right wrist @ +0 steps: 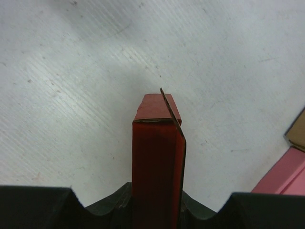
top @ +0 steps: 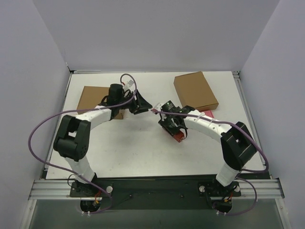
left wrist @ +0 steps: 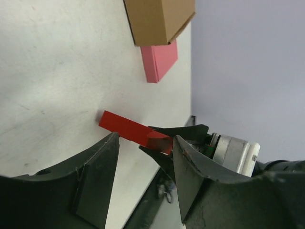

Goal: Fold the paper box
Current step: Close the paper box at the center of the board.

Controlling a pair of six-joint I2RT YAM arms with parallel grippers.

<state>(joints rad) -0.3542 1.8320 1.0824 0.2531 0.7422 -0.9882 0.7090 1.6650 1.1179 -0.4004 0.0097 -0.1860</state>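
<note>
The paper box (top: 179, 137) is a slim bright red cardboard box, partly folded, held a little right of the table's middle. My right gripper (top: 173, 129) is shut on it. In the right wrist view the paper box (right wrist: 157, 157) stands up out of the right gripper (right wrist: 157, 210), its top flap bent over and one side panel edge standing loose. My left gripper (top: 147, 107) is up and to the left of the box, apart from it and open. From the left wrist, the left gripper (left wrist: 145, 138) is empty, and the paper box (left wrist: 126, 128) shows beyond its fingers.
One brown cardboard box (top: 95, 98) lies at the back left under the left arm. Another brown box (top: 195, 90) lies at the back right. A small pink box (top: 208, 113) sits beside it, close to the right arm. Walls enclose the table on three sides.
</note>
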